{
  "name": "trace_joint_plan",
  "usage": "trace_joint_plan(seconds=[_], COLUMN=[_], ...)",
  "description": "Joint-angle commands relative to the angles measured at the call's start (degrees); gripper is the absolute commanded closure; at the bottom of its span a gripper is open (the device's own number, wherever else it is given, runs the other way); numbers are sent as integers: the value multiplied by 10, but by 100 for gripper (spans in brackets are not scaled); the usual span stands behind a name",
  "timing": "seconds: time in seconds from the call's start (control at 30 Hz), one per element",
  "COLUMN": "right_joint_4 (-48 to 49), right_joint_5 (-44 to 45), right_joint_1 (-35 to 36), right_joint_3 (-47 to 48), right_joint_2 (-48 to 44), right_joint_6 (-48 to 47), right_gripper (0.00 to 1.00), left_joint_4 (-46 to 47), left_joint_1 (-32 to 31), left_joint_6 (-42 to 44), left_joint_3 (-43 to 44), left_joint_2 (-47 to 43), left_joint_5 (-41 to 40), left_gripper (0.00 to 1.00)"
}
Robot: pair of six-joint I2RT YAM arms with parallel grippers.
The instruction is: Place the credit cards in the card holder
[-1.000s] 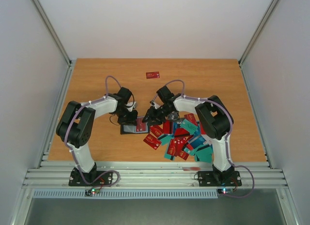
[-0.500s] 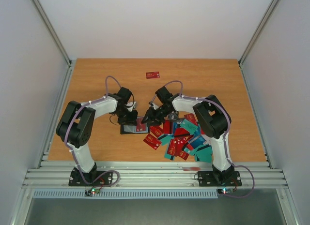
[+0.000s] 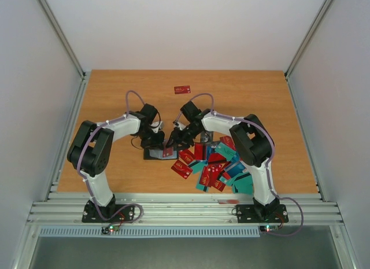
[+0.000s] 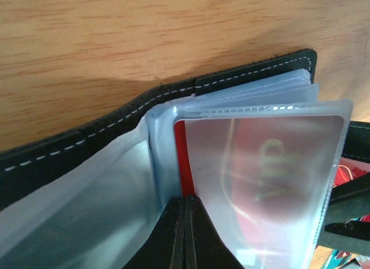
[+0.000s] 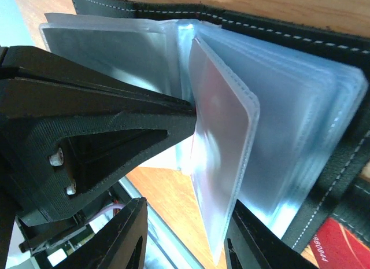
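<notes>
Mid-table, open black card holder [image 3: 156, 155], red card [image 4: 181, 156] sleeved, left gripper [image 4: 185, 204] pinching sleeve [image 4: 300, 165], right gripper [image 5: 188, 220] apart.

— What's different from a second ago?
— My right gripper [image 3: 172, 143] has slid left over the desk [image 3: 115, 95]. It was short of the card holder [image 3: 154, 155]; now it's above it, close beside my left gripper [image 3: 155, 143].

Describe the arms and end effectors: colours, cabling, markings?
The left arm and right arm: white links, black joints, lavender cable along each. The left end effector and right end effector: black, wedge-shaped, layered printed texture. No markings visible.
</notes>
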Motion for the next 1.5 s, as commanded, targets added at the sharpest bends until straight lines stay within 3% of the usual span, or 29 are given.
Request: trace_joint_plan(seconds=[0.0, 0.37, 0.67, 0.9, 1.23, 1.37, 1.47], right_joint_4=[-24, -33, -61, -106, -190, -238, -265], right_joint_5=[1, 2, 7, 6, -9, 12, 53], right_joint_1=[12, 20, 38, 62, 84, 83, 79], right_joint_3=[21, 43, 88, 184, 379, 445, 435], right_joint_2=[7, 17, 37, 92, 182, 170, 126], right_joint_6=[-17, -15, -13, -14, -15, -37, -68], right_gripper=[63, 63, 62, 60, 50, 48, 47], left_joint_4=[-5, -61, -85, -110, -153, -163, -172], left_joint_1=[-6, 4, 57, 95, 127, 130, 130], left_joint_6=[-7, -20, -29, -14, 7, 17, 20], left_joint_3=[16, 35, -1, -32, -64, -65, -70], left_joint_2=[-13, -86, -177, -235, -319, -353, -370], left_joint_5=[-7, -40, -40, -40, -51, -43, -24], left_gripper=[100, 94, 93, 92, 91, 88, 82])
